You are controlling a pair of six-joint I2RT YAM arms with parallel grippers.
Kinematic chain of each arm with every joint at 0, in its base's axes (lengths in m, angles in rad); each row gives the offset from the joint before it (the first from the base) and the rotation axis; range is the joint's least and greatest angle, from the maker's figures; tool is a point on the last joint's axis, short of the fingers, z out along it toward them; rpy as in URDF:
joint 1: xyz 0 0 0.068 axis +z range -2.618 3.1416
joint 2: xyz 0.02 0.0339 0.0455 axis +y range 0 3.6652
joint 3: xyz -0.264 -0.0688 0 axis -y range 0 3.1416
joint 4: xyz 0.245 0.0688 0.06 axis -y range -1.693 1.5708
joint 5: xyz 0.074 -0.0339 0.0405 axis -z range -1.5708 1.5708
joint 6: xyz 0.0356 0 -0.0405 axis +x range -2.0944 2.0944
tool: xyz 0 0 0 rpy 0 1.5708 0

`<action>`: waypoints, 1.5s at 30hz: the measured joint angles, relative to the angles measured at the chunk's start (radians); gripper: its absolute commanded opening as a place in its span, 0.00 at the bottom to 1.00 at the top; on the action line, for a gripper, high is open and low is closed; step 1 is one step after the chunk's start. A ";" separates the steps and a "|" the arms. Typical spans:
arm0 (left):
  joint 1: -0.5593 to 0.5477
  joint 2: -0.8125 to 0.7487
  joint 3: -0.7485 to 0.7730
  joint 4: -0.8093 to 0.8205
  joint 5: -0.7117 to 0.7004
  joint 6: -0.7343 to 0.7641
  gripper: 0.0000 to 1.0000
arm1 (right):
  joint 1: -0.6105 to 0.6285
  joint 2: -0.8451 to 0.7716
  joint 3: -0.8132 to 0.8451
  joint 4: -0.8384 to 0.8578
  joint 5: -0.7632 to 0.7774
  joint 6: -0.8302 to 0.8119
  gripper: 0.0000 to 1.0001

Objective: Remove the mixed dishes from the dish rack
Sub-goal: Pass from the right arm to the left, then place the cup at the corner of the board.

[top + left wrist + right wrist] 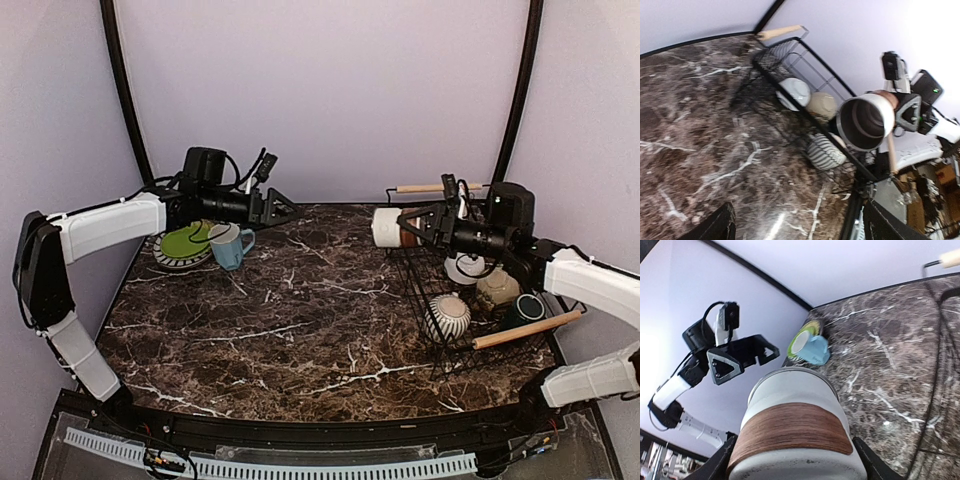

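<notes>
Right tool [418,227] is clamping a brown-banded cup [388,228] by the dish rack's [527,328] far-left corner, striped grey bowl [447,316] sitting inside; left tool [289,209] is gaping empty.

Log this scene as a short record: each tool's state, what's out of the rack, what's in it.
Left tool: open, empty, above the table
Right tool: shut on a white cup with a brown band, held on its side in the air by the dish rack
Out of the rack: lime-green plate, light blue mug at its edge
In the rack: striped grey bowl, white bowl, beige cup, dark green mug
</notes>
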 measured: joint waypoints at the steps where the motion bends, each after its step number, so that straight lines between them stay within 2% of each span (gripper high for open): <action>1: -0.008 -0.002 -0.023 0.062 0.055 -0.033 0.87 | 0.029 0.029 0.009 0.033 -0.018 -0.001 0.10; 7: -0.059 0.006 -0.115 0.447 0.276 -0.294 0.86 | 0.143 0.144 0.046 0.238 -0.047 0.006 0.03; 14: -0.069 0.066 -0.153 0.791 0.372 -0.546 0.80 | 0.214 0.351 0.177 0.424 -0.052 0.028 0.03; 19: -0.076 0.077 -0.154 0.853 0.396 -0.604 0.63 | 0.234 0.453 0.238 0.492 -0.066 0.051 0.05; 23: -0.085 0.078 -0.154 0.892 0.408 -0.635 0.44 | 0.239 0.501 0.267 0.526 -0.080 0.069 0.14; 27: -0.085 0.078 -0.154 0.899 0.410 -0.645 0.25 | 0.243 0.515 0.268 0.551 -0.094 0.082 0.23; 29: -0.086 0.079 -0.153 0.897 0.409 -0.646 0.11 | 0.244 0.518 0.268 0.563 -0.101 0.088 0.28; 31: -0.085 0.079 -0.152 0.879 0.406 -0.636 0.03 | 0.245 0.519 0.268 0.565 -0.104 0.094 0.37; 37: -0.083 0.079 -0.126 0.759 0.392 -0.519 0.01 | 0.246 0.517 0.268 0.522 -0.098 0.084 0.75; 39: -0.083 0.077 -0.106 0.687 0.389 -0.460 0.01 | 0.245 0.505 0.267 0.488 -0.084 0.064 0.84; 41: -0.086 0.069 -0.076 0.564 0.352 -0.376 0.01 | 0.244 0.481 0.266 0.412 -0.026 0.038 0.97; 45: -0.091 0.063 -0.021 0.297 0.216 -0.204 0.01 | 0.224 0.399 0.233 0.301 0.090 0.008 0.99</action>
